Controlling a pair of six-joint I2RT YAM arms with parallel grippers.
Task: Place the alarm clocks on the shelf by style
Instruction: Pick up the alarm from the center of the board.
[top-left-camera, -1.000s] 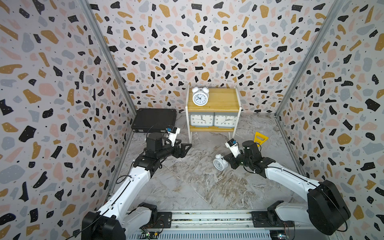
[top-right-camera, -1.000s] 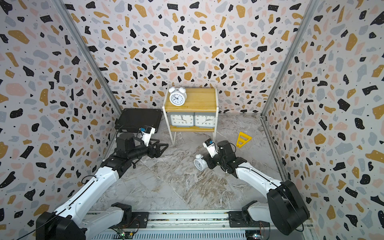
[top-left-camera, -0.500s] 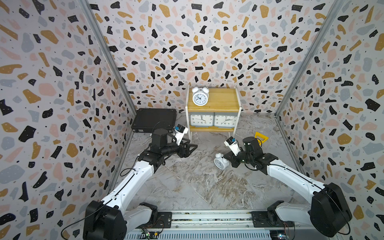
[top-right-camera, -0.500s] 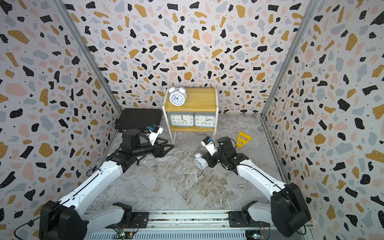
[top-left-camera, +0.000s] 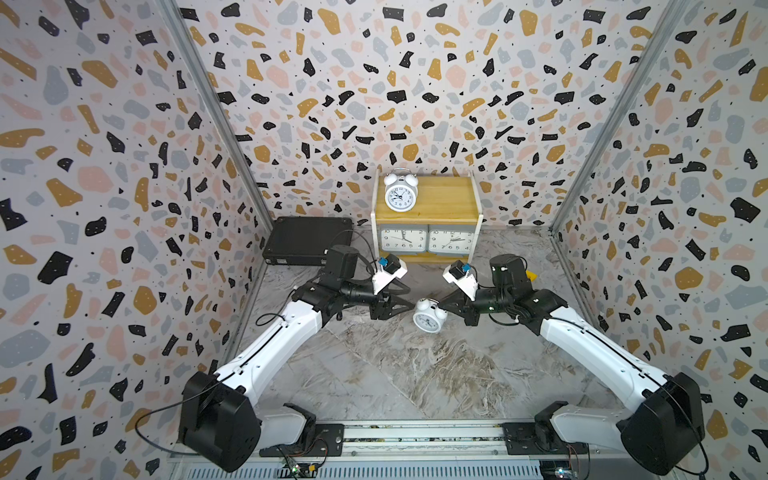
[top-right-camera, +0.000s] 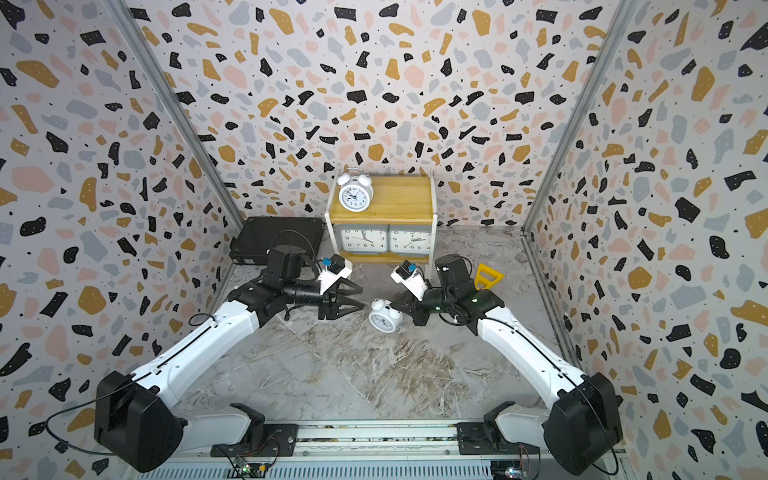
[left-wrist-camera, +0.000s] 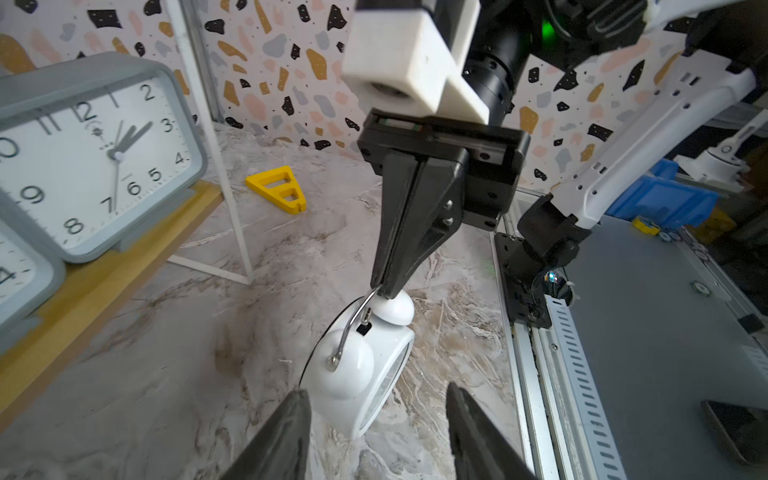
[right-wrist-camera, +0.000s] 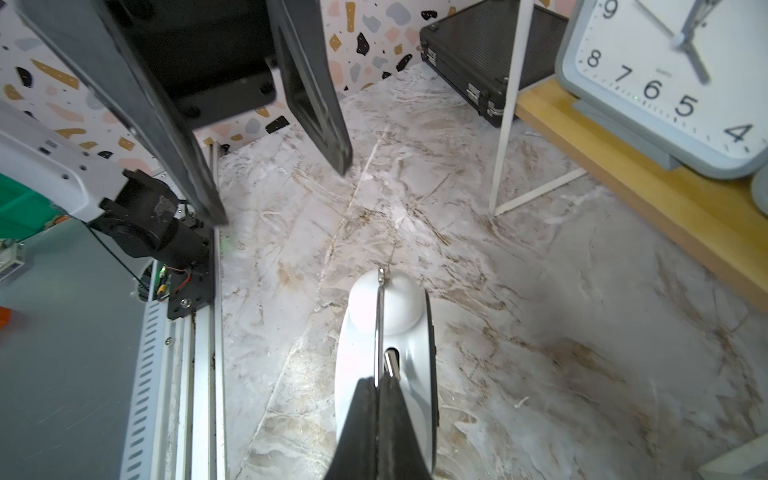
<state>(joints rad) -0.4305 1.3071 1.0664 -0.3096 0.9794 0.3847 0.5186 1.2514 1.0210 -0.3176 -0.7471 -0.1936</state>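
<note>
Where the right gripper (left-wrist-camera: 384, 291) meets the white twin-bell clock (top-left-camera: 427, 321), its two black fingers are pressed flat together on the thin wire handle (right-wrist-camera: 379, 324), with no gap between them. Under those fingertips the clock leans tilted, dial facing away from the shelf (top-left-camera: 444, 199), low over the marble floor (top-left-camera: 374, 374); whether its feet touch cannot be told. Straight across from the right gripper, on the clock's other side, the left gripper (top-left-camera: 410, 298) has its fingers spread to a middling width and holds nothing. Their tips sit just beside the clock's body, and contact cannot be made out. Beyond both grippers stands the shelf, with a second twin-bell clock (top-left-camera: 400, 196) upright on the top board and two grey rectangular clocks (top-left-camera: 403, 240) side by side on the lower board. Past the left gripper's wrist a flat black case (top-left-camera: 305, 241) lies next to the shelf, and behind the right gripper's wrist lies a yellow triangular piece (top-right-camera: 484, 276)
</note>
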